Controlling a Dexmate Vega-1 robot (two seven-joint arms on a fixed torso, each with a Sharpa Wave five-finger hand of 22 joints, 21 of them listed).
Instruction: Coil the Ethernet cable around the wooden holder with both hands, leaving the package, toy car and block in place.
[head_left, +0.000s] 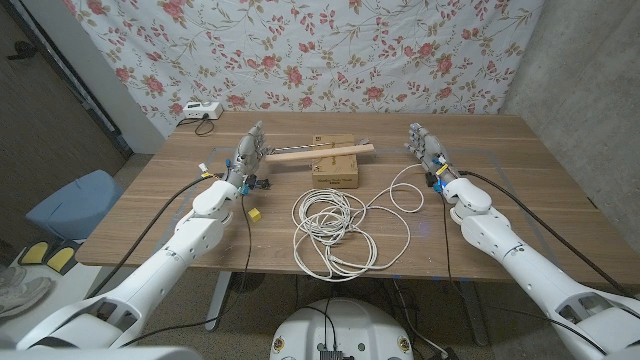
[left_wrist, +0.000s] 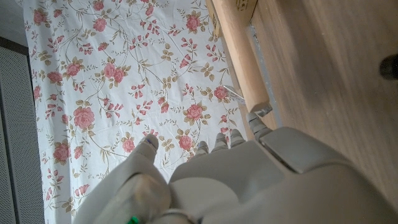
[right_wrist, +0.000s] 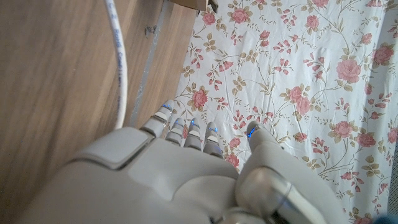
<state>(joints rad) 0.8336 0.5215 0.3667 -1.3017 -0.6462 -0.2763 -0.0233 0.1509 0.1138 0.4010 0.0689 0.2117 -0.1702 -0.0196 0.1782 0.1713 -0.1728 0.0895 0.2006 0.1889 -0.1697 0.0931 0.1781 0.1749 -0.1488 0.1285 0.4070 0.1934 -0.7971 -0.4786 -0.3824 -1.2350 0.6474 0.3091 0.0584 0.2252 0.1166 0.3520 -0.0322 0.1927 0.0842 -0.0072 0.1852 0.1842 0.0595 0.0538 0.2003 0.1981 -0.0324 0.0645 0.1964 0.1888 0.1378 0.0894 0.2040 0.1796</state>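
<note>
- Cable work has not begun, as far as the pictures show: the white Ethernet cable (head_left: 335, 228) lies in a loose heap of loops on the wooden table (head_left: 140, 215), near the front edge and midway between the two arms, with one strand curling out toward the right arm.
- Wooden holder (head_left: 322, 152), a pale stick, lies across the cardboard package (head_left: 334, 166) at the far middle of the table, with no cable wound on it. The whole coiling job is judged to be left.
- Left hand (head_left: 247, 152) stands by the near-left end of the holder, fingers extended and apart, holding nothing; whether it touches the stick cannot be told.
- Right hand (head_left: 428, 150) is raised over the far right of the table, fingers straight and slightly spread, empty, well apart from the cable heap.
- Small yellow block (head_left: 254, 213) sits by the left forearm; a small dark object beside the left wrist may be the toy car, too small to tell.
- Left wrist view adds a close look at the holder's (left_wrist: 239, 53) rounded end just beyond the left hand's fingertips (left_wrist: 219, 140), with a floral cloth behind.
- Right wrist view adds a single cable strand (right_wrist: 118, 62) running along the table beside the open right hand (right_wrist: 186, 168).
</note>
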